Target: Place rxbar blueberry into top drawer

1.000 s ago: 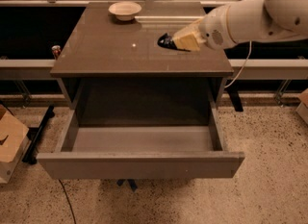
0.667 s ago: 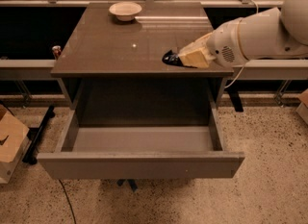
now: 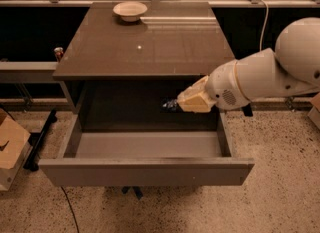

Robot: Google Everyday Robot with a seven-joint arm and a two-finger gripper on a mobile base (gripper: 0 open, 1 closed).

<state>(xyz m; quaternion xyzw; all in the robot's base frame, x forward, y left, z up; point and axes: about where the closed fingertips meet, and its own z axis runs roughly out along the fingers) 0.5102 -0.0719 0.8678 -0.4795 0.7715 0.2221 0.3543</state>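
The top drawer point(image 3: 145, 171) is pulled wide open below the grey-brown cabinet top, its grey floor bare. My gripper point(image 3: 179, 103) hangs over the drawer's back right part, below the cabinet's front edge. It is shut on the rxbar blueberry point(image 3: 170, 105), whose dark shiny end sticks out to the left of the pale fingers. The rest of the bar is hidden in the gripper.
A white bowl point(image 3: 130, 10) stands at the back of the cabinet top point(image 3: 140, 47). A cardboard box point(image 3: 10, 144) sits on the floor at the left. A black cable point(image 3: 67, 212) runs on the floor under the drawer front.
My gripper has carried the bar off the cabinet top, forward and down, to a spot over the open drawer's back right part.
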